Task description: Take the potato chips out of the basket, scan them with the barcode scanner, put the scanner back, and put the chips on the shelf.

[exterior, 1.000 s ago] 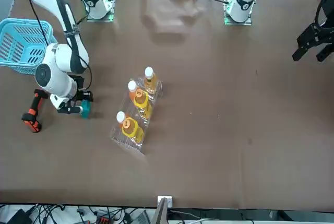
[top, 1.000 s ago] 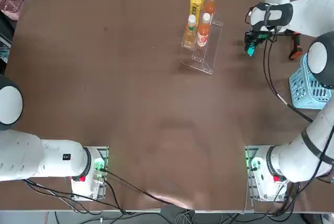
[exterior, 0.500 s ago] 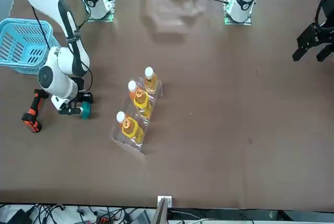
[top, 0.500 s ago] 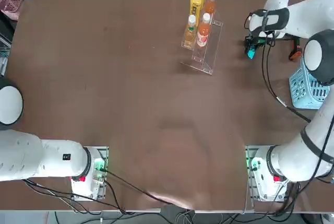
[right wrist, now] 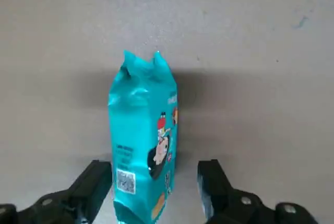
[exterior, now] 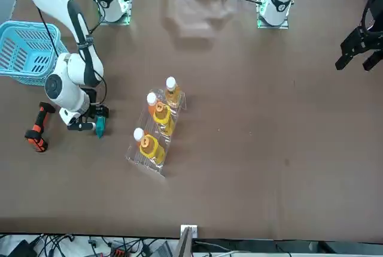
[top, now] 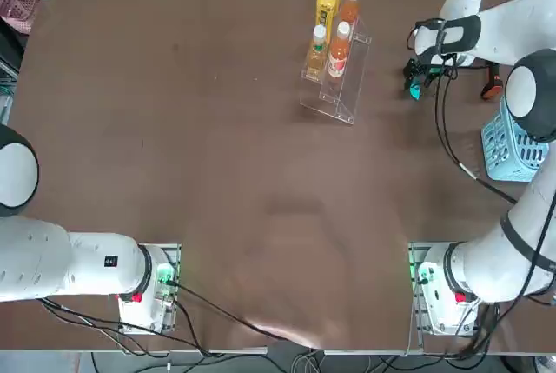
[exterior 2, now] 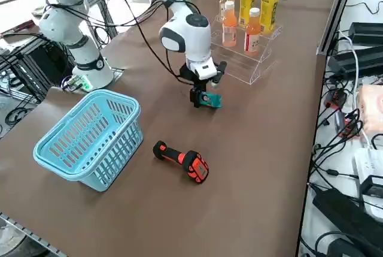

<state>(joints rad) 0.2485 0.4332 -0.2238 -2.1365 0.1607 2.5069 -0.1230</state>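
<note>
I am hovering my right gripper (right wrist: 155, 192) with fingers spread around the potato chips (right wrist: 143, 140) standing on the table between shelf (top: 340, 73) and scanner (exterior 2: 182, 160); light, crinkly, probably slippery, so I'll pinch its flat faces mid-body.

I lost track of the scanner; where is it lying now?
The scanner lies on the bare table in the right side view, beside the basket and apart from the right claw, which is nearer the shelf.
</note>
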